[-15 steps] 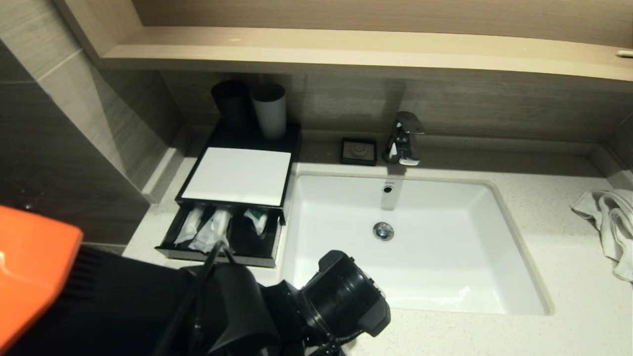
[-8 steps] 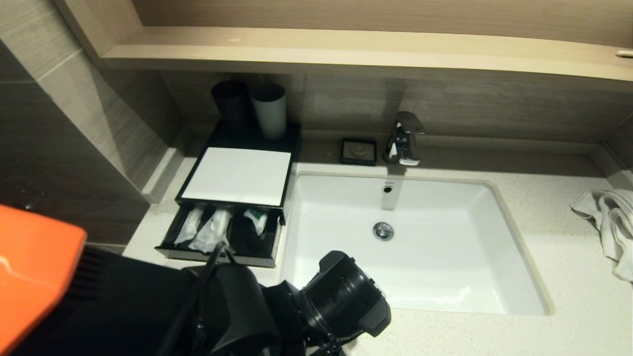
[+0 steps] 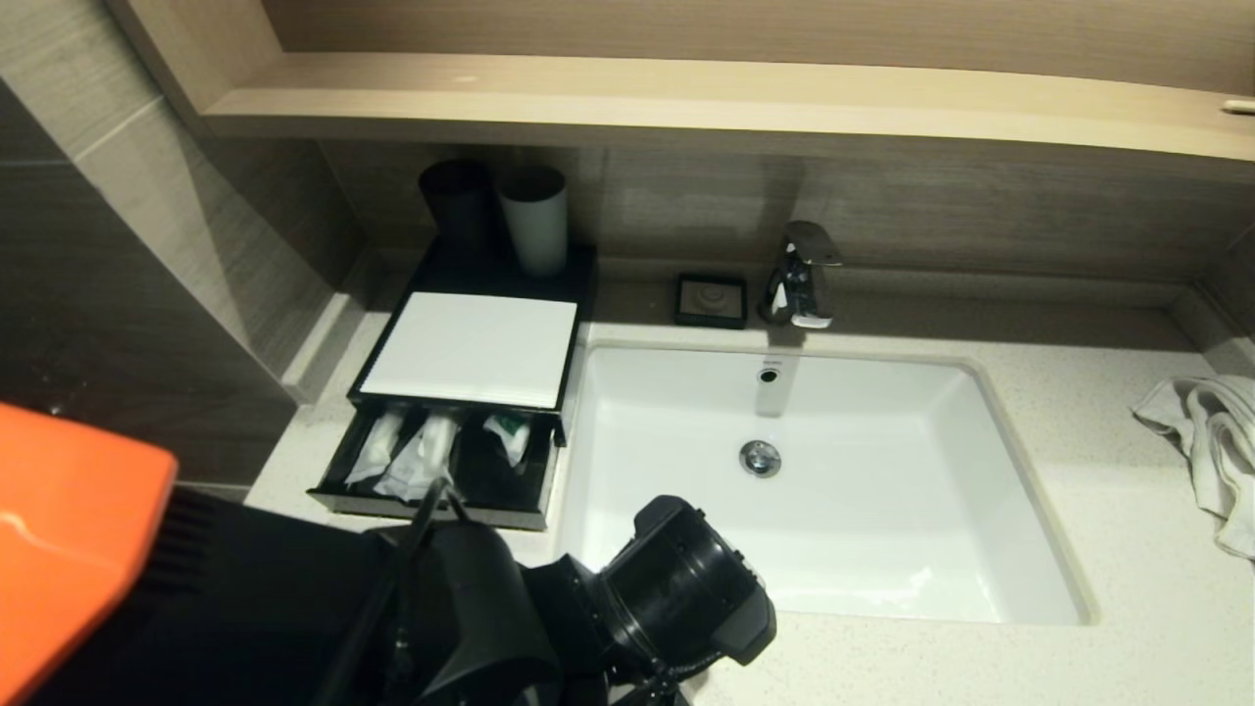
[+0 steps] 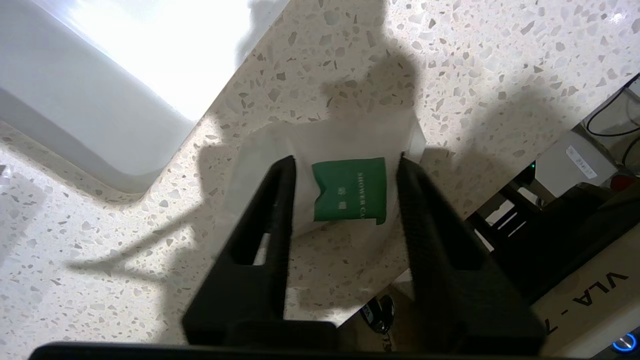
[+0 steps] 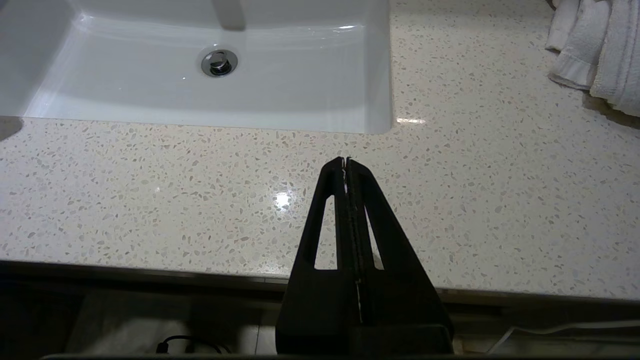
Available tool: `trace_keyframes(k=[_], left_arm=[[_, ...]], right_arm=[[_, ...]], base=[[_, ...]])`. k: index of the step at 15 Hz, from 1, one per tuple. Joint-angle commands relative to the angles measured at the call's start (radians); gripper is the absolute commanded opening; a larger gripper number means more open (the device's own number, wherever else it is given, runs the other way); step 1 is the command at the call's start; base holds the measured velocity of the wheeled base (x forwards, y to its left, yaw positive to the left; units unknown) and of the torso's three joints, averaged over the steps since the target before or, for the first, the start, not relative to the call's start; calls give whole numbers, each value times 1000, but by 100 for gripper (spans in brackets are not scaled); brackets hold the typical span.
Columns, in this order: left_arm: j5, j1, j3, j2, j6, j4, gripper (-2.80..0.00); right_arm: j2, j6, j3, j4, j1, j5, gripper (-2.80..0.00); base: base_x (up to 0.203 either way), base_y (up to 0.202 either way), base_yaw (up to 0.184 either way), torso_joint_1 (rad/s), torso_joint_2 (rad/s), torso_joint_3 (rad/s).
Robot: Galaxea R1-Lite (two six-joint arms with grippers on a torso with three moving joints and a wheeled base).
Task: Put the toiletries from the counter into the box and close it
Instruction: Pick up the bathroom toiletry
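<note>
A clear sachet with a green label [image 4: 350, 190] lies flat on the speckled counter [image 4: 450, 60] near the sink's front corner and the counter's front edge. My left gripper [image 4: 345, 167] is open, its tips down on the sachet on either side of the label. In the head view the left arm hides both. The black box [image 3: 471, 348] with a white top panel stands left of the sink, its front drawer [image 3: 431, 505] pulled out with several wrapped toiletries [image 3: 422, 456] inside. My right gripper [image 5: 346, 160] is shut and empty over the counter's front edge.
The white sink [image 3: 833, 510] fills the middle, with the faucet [image 3: 804, 275] and a small black soap dish [image 3: 711, 299] behind it. A black cup [image 3: 456, 206] and a white cup [image 3: 534, 221] stand on the back of the box's top. A white towel [image 3: 1206, 441] lies far right. A wooden shelf [image 3: 686, 98] overhangs.
The left arm has edged slightly to the right in the head view. The box, the drawer and its contents have not moved.
</note>
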Motion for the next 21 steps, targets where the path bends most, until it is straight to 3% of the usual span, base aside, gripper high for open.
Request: trace_keyframes(k=[1,14,21], left_arm=[[0,0,0,1,0,2,-280],[10,1,-9,-26,-11,-35,-280],[19,40,21,-193,-3,33,-280]], right_arm=[[0,-1,0,0,0,1,-280],[0,-1,0,0,0,1,-280],[0,-1,0,0,0,1,-280]], base=[[0,0,0,0,0,0],[0,0,0,0,0,0],[0,0,0,0,0,0]])
